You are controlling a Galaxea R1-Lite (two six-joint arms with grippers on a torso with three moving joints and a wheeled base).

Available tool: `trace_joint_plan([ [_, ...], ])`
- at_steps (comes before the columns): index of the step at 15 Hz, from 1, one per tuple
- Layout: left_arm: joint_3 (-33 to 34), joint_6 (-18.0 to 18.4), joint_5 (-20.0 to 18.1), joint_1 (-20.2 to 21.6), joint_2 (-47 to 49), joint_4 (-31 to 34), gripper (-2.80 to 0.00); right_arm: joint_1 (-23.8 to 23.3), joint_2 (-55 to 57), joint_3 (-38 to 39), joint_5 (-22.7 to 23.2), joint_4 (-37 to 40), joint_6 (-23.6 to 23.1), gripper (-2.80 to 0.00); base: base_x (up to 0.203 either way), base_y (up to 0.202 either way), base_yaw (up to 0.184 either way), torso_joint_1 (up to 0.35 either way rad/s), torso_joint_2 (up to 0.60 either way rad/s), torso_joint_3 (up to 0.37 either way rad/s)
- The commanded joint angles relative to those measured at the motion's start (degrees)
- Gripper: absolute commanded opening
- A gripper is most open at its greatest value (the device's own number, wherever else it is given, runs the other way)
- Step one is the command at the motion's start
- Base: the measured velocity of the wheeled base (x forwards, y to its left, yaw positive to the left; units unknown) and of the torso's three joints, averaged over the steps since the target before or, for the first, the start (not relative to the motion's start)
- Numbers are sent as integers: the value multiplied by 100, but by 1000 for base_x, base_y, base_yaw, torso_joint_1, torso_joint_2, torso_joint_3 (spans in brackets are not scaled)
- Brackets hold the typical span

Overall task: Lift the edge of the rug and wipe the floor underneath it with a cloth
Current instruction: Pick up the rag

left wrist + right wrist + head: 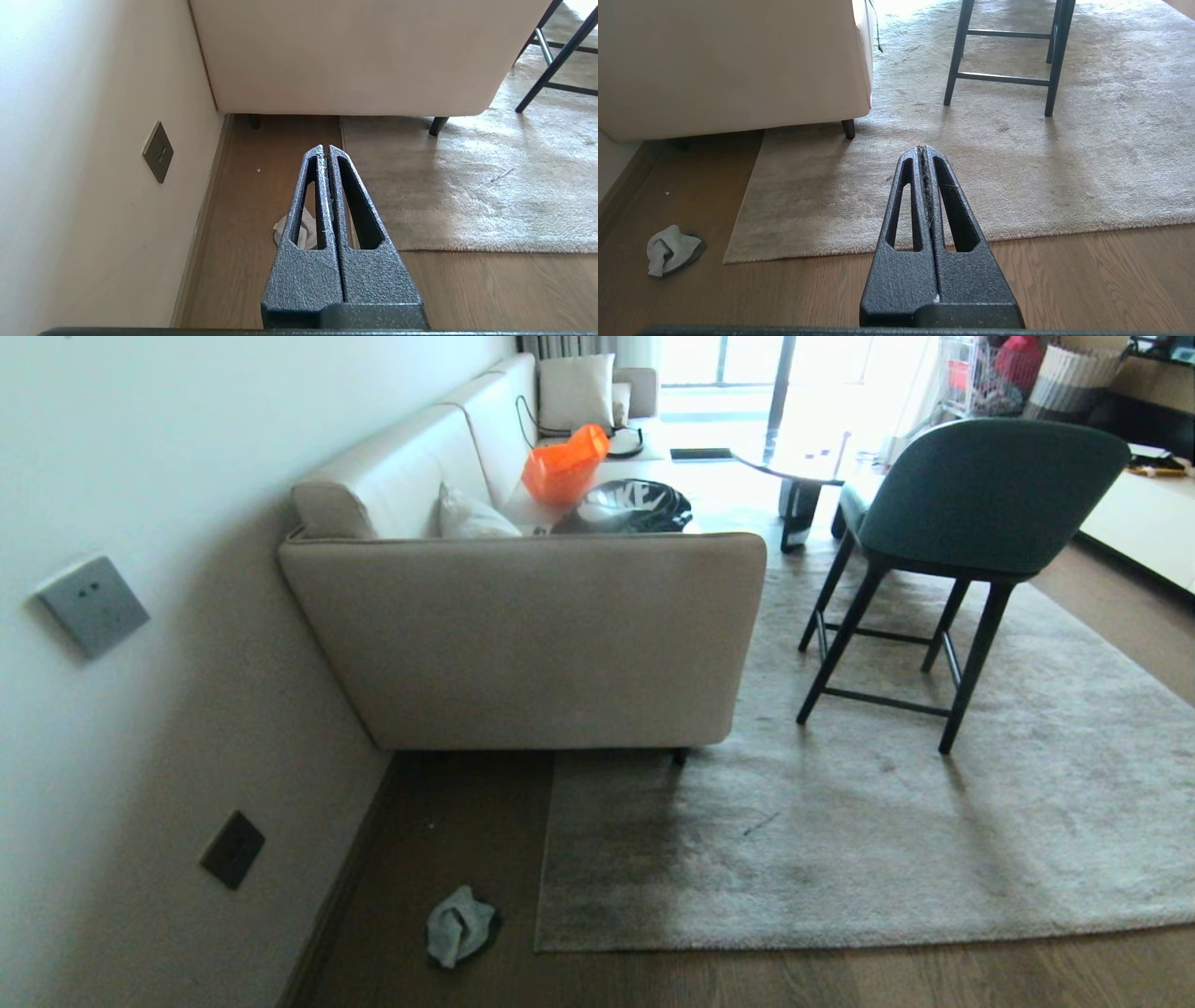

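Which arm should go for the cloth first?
Probably the left. The cloth lies crumpled on the floor just left of the rug corner, directly beneath the shut left end effector. The right end effector, also shut, hangs over the rug, suiting it to lift the edge.

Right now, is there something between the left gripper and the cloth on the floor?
Nothing visible. The cloth lies alone on bare floor near the rug corner; the shut left gripper hangs above it.
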Motion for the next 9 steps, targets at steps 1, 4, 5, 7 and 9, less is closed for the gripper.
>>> trace_joint_plan([
  [1,-1,-7,1,1,0,-6,-280,2,0,0,-1,-2,1,-280,0,0,0,0,0,0],
  [4,3,-4,1,1,0,-2,-280,2,0,0,-1,-2,1,-280,0,0,0,0,0,0],
  [5,-1,-7,1,1,0,2,-280,2,0,0,-1,-2,-7,-280,0,0,0,33,148,173],
  [7,2,-4,1,1,0,-3,-280,2,0,0,-1,-2,-8,-280,0,0,0,18,69,76],
  [9,-1,1,1,1,0,-6,-280,2,0,0,-1,-2,1,-280,0,0,0,3,37,25],
])
